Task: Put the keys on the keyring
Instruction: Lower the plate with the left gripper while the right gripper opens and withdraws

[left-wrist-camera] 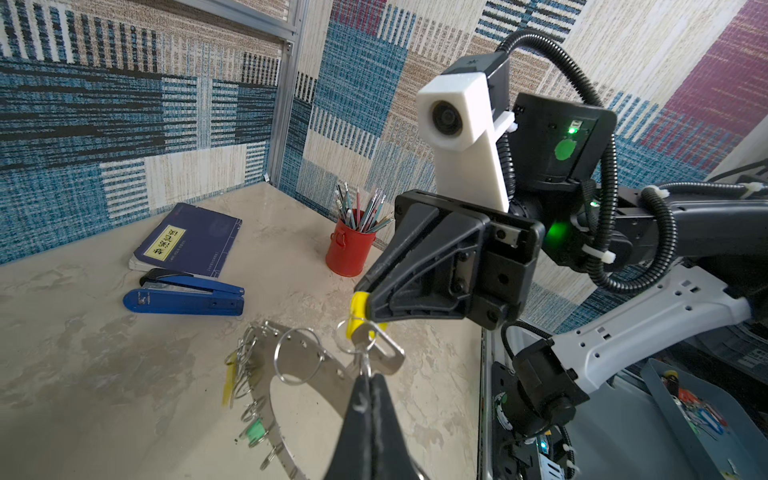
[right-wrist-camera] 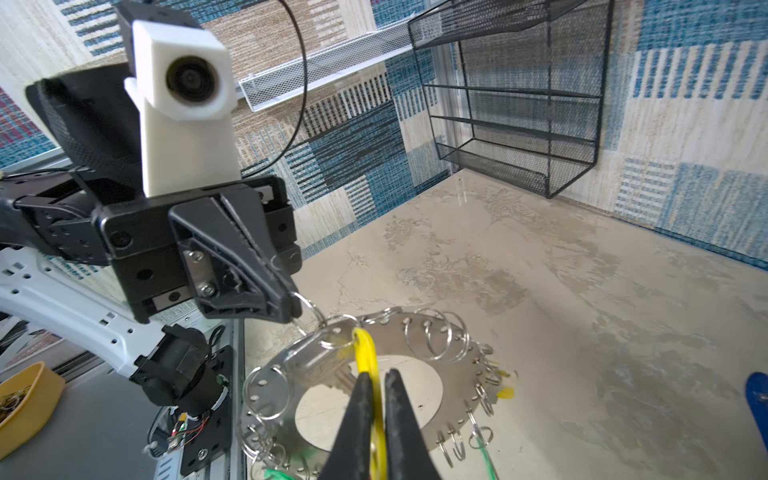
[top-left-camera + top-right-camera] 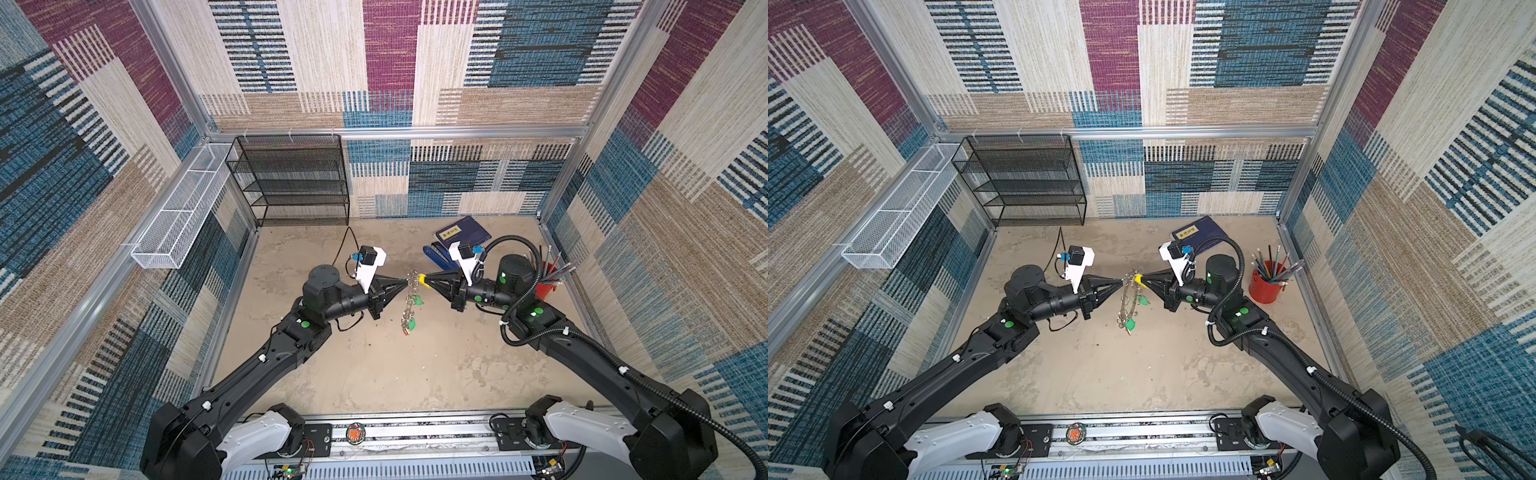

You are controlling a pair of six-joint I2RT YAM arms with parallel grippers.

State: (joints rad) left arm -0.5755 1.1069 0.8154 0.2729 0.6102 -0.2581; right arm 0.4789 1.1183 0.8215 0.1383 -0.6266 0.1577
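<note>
Arms tip to tip; right wrist view shows what both top views blur: left gripper (image 2: 293,309) clamping a split ring (image 2: 309,309) of the raised keyring (image 2: 419,338), right gripper (image 2: 377,376) narrow round a yellow tag (image 2: 365,353), grip unclear

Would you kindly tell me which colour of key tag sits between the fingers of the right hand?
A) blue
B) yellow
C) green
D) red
B: in the right wrist view a yellow tag stands edge-on between the fingers of the right hand, just above the keyring, while the left hand pinches one of that keyring's split rings.
</note>
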